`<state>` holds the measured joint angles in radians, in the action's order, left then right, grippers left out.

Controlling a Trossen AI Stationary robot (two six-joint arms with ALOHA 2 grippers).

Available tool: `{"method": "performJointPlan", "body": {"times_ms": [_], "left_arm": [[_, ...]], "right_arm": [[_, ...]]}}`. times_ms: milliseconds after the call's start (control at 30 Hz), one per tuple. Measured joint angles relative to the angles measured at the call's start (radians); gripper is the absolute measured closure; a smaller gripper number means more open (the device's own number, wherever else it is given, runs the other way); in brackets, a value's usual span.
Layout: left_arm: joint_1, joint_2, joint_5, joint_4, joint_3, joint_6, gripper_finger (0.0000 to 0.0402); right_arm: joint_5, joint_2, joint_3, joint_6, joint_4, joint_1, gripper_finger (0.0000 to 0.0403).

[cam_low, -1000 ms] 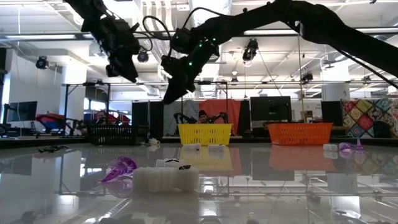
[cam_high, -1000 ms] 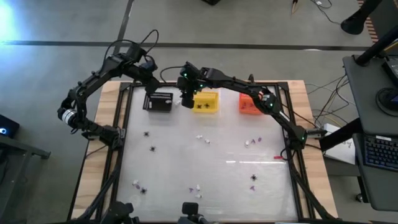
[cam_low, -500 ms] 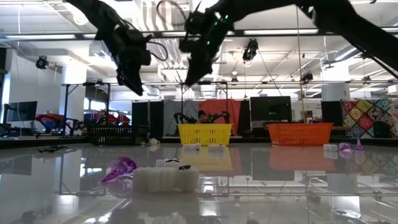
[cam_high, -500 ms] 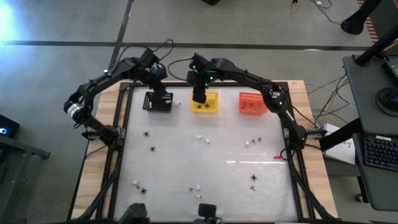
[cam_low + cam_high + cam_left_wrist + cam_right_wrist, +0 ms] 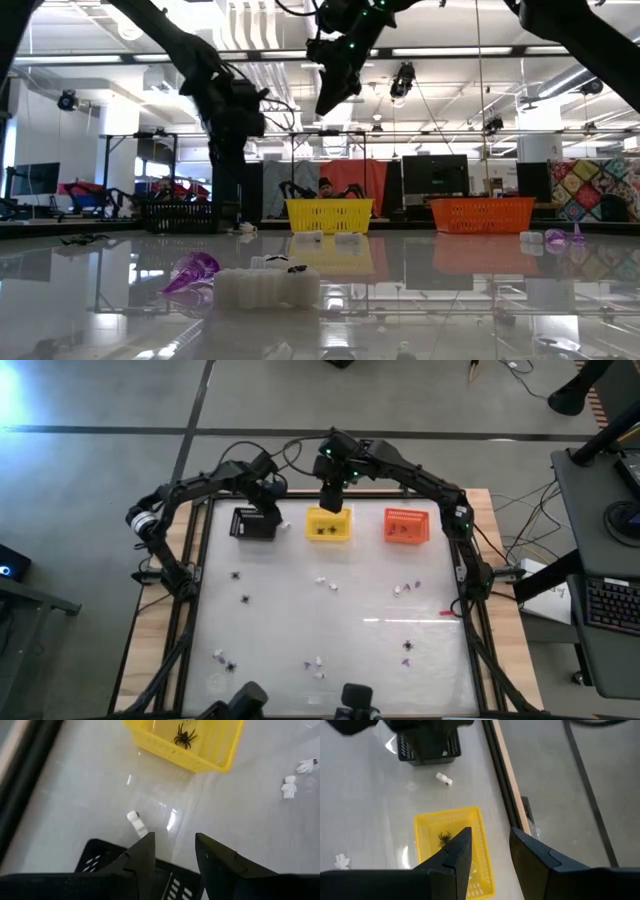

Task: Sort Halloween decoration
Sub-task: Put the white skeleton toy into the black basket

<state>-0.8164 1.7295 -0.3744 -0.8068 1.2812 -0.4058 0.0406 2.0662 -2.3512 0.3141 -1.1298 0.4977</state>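
Small trinkets lie scattered on the white table: black spiders [image 5: 246,598], white bits [image 5: 322,580] and purple bits [image 5: 406,660]. Two black spiders lie in the yellow basket [image 5: 328,525]. My left gripper [image 5: 268,510] is open and empty, low over the right end of the black basket [image 5: 254,523]; its wrist view [image 5: 173,855] shows a white bit [image 5: 136,822] on the table just beyond the basket. My right gripper [image 5: 332,500] is open and empty, high above the yellow basket's far edge, and it also shows in its wrist view [image 5: 489,851].
An orange basket [image 5: 406,527] stands to the right of the yellow one, in a row along the far edge. In the low view a purple bit [image 5: 192,272] and a white bit [image 5: 265,288] lie near the front. A black frame rail [image 5: 195,550] borders the table.
My right gripper has gone up and toward the table's right and far edge, from beside the black basket to above the yellow basket. My left gripper has gone toward the right and down, close over the black basket.
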Motion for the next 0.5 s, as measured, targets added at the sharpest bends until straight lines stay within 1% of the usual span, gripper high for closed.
{"method": "performJointPlan", "body": {"times_ms": [233, 433, 500], "left_arm": [[0.005, 0.049, 0.014, 0.018, 0.0, 0.026, 0.0279], [0.017, 0.063, 0.077, 0.026, 0.001, 0.03, 0.0279], [0.022, 0.062, 0.078, 0.034, 0.002, 0.024, 0.0279]], "right_arm": [[-0.015, -0.003, 0.0, 0.0, -0.022, 0.007, 0.028], [-0.016, 0.01, 0.0, -0.009, -0.047, 0.007, 0.028], [-0.016, 0.013, 0.0, -0.008, -0.047, 0.007, 0.028]]}}
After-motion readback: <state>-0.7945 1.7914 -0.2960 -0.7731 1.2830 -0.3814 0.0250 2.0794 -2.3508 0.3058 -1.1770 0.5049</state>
